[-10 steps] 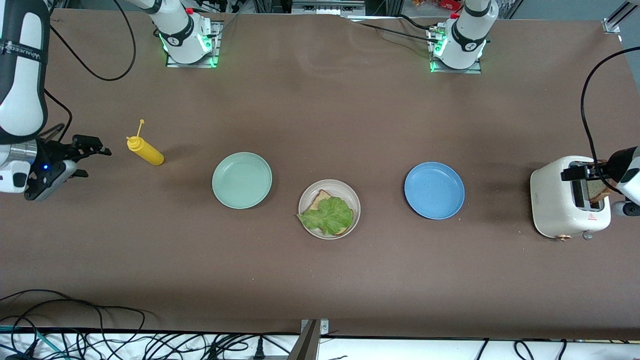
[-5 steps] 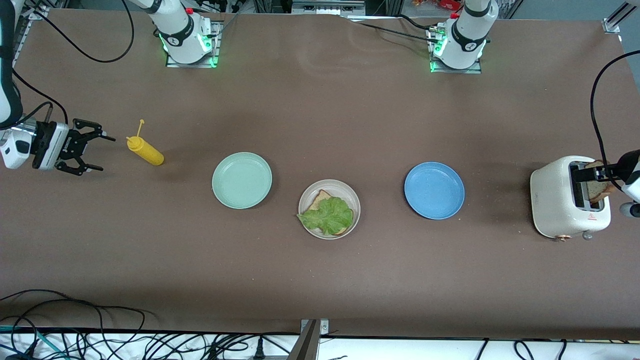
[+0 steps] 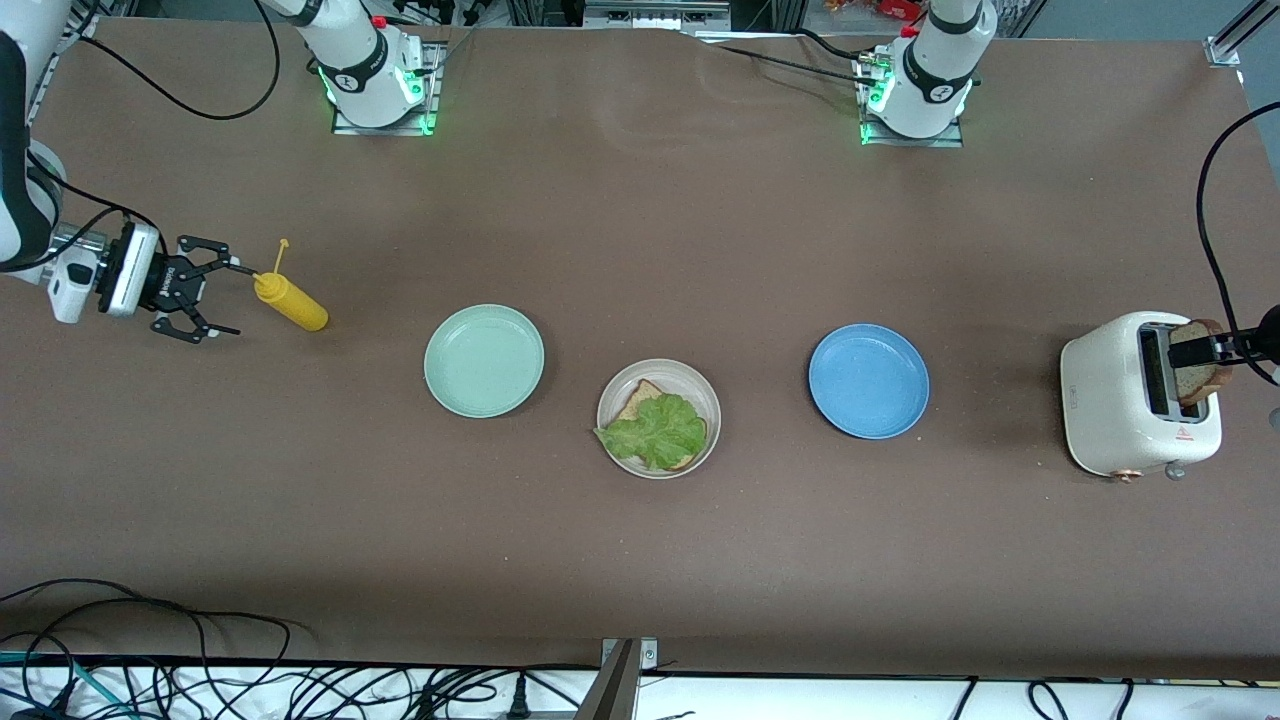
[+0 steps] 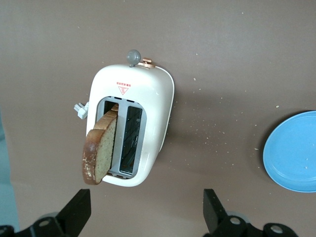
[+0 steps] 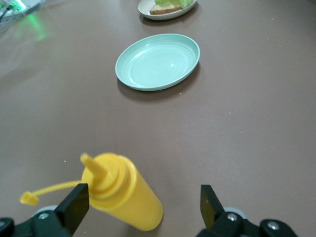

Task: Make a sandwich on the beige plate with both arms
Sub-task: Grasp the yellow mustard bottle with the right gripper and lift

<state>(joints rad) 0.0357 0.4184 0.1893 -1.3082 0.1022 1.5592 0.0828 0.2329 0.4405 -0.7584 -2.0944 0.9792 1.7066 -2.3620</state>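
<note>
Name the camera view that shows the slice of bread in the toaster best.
The left wrist view: the bread slice stands up out of one slot of the toaster, its crust and cut face plain to see. The front view shows only a small part of it beside the left gripper. The right wrist view shows none of it.

Mid-frame on the bench (image 3: 640, 560) sits the beige plate (image 3: 705, 390) (a bread slice (image 3: 640, 398) under lettuce (image 3: 655, 430) lies on it), between two other plates (image 3: 484, 360) (image 3: 868, 380). A bottle (image 3: 290, 302) lies at frame left; the toaster (image 3: 1110, 400), bread (image 3: 1195, 365) standing in it, at frame right.
</note>
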